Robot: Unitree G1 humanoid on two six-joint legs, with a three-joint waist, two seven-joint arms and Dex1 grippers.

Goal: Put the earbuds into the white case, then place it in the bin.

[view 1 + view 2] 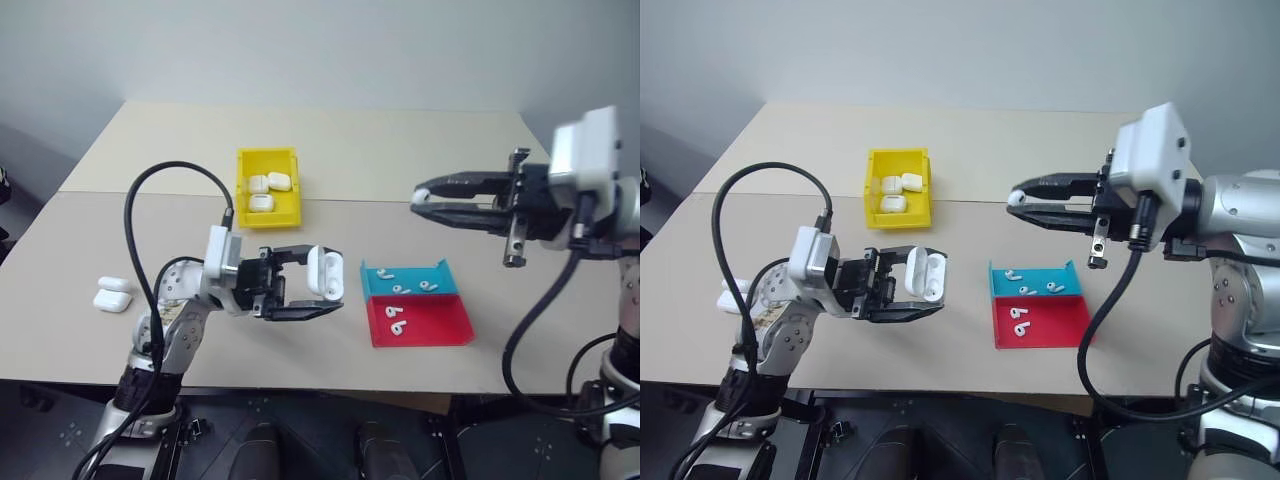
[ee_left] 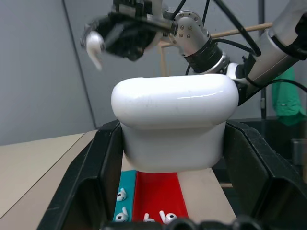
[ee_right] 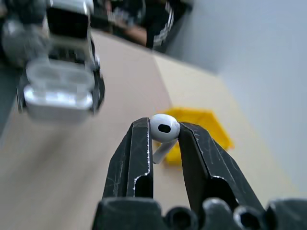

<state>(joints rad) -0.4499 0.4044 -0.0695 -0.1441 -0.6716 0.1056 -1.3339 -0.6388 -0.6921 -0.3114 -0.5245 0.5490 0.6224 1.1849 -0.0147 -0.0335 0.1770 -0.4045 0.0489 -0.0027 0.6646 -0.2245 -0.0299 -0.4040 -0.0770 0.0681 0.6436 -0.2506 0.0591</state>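
My left gripper (image 1: 332,283) is shut on the white case (image 1: 325,271), held above the table's front middle with its lid looking open. In the left wrist view the case (image 2: 175,122) sits between the black fingers. To the right and higher, my right gripper (image 1: 420,198) points left toward the case, shut on one earbud (image 3: 164,128) pinched at its tips, with a gap to the case. More earbuds (image 1: 402,288) lie in the teal tray (image 1: 437,271). Two lie in the red tray (image 1: 435,325). The yellow bin (image 1: 267,153) stands behind the left gripper.
Three white cases (image 1: 268,190) lie in the yellow bin. Two more cases (image 1: 112,292) rest on the table at the left, near the left arm. The teal and red trays sit one behind the other below the right gripper, close to the table's front edge.
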